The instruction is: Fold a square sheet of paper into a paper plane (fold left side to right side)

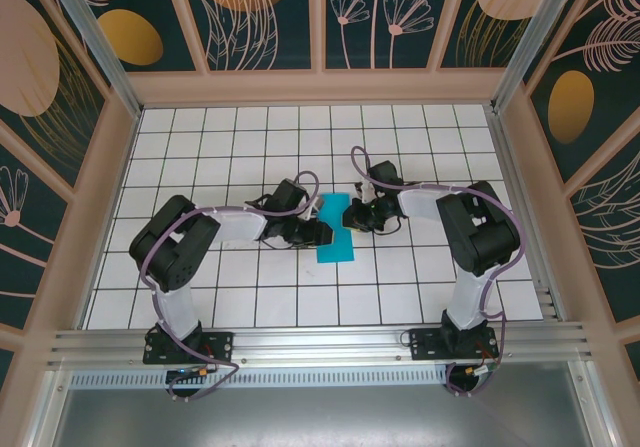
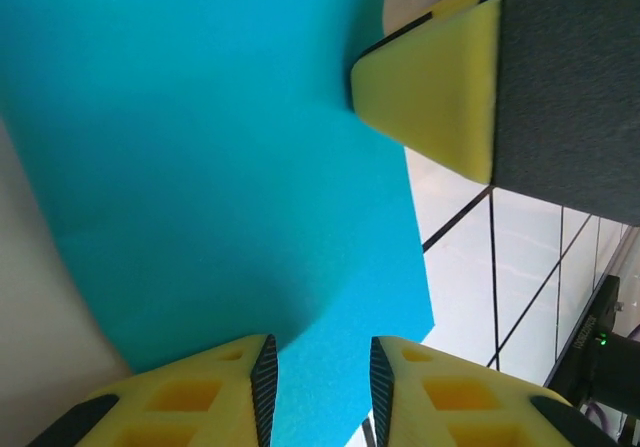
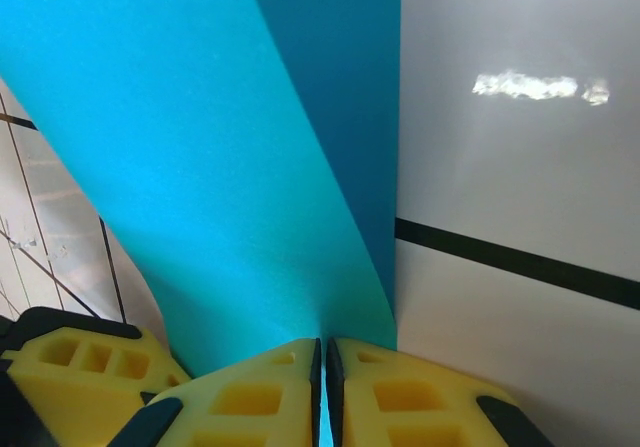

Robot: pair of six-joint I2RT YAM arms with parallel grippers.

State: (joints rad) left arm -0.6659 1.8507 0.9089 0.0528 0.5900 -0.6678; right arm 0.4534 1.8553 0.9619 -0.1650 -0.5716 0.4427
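My right pincer (image 3: 322,355) clamps the square sheet of paper (image 3: 200,167) between its tips; my left pincer (image 2: 322,367), narrowly parted, has it just ahead.

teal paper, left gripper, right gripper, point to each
teal paper (image 1: 336,245), top view, near half of the sheet.
left gripper (image 2: 322,377), left wrist view, gap between its yellow fingertips.
right gripper (image 3: 323,362), right wrist view, seam where its fingertips pinch the paper.
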